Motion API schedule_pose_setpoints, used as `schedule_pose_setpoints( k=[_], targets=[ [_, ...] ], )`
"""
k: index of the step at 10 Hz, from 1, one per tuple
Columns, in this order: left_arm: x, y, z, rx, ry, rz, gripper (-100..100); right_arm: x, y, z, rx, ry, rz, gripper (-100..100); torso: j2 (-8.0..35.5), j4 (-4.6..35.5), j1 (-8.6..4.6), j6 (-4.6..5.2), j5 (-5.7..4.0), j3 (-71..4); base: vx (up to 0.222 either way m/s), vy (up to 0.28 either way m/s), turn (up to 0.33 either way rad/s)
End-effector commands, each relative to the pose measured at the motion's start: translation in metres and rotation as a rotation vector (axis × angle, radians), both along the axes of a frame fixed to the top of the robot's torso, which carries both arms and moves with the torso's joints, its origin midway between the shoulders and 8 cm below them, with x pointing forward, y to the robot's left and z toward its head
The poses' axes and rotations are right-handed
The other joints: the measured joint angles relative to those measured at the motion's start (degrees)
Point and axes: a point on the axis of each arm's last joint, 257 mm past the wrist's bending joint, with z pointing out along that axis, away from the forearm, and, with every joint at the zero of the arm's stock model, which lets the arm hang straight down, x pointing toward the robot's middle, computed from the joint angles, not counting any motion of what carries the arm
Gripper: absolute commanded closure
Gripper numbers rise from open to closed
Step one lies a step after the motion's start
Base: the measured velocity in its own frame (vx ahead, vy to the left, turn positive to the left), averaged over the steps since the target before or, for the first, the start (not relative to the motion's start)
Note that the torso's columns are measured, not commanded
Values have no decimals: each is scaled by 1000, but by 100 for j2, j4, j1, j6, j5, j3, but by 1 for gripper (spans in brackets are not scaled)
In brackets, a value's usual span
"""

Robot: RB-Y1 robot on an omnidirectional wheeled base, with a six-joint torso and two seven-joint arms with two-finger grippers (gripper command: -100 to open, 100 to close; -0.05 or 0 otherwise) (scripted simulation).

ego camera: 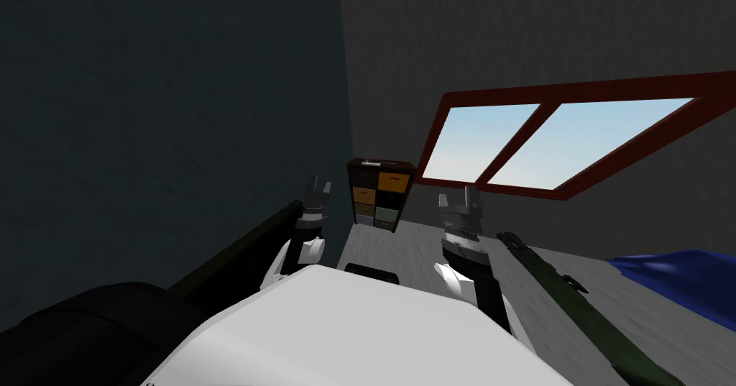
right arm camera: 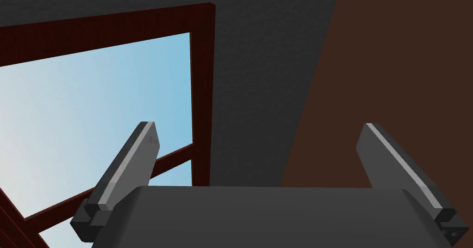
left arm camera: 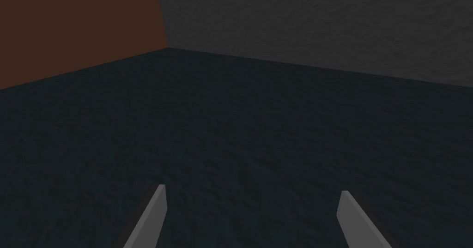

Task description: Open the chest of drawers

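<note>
Dim room: grey floor (ego camera: 410,241), dark teal wall (ego camera: 180,116) on the left, grey wall (ego camera: 503,44) ahead with a red-framed window (ego camera: 546,141) full of blue sky. Along the foot of the teal wall, a long dark bar (ego camera: 237,249). On the floor to the right, a long dark green strap-like thing (ego camera: 548,277), and past it a blue cloth (ego camera: 683,281).

Far off across the floor, the chest (ego camera: 379,193), set in the corner where the two walls meet, just left of the window. Upright, long axis vertical, front turned this way. Two columns of drawer fronts, orange at upper right, darker and paler ones below. Too small to tell whether any drawer stands out.

Left gripper (ego camera: 318,186) raised left of the chest, right gripper (ego camera: 458,198) right of it, both well short of it. In the wrist views, left fingers (left arm camera: 152,213) spread wide with nothing between; right fingers (right arm camera: 134,162) likewise wide and empty. Head view for chest and floor; wrist views for the finger spread.
</note>
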Motion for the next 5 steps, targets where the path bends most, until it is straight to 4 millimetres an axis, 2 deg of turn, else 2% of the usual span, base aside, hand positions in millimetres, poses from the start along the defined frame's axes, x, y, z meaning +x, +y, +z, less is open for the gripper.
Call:
schedule_pose_setpoints(
  k=[1, 5],
  targets=[
    [0, 0, 0, 0, 0, 0, 0, 0, 0, 0, 0, 0, 0, 0, 232, 235, 0, 0, 0, -467, 0, 0, 0],
    [0, 0, 0, 0, 0, 0, 0, 0, 0, 0, 0, 0, 0, 0, 1845, 1846, 0, 0, 0, -3692, 0, 0, 0]
  ],
)
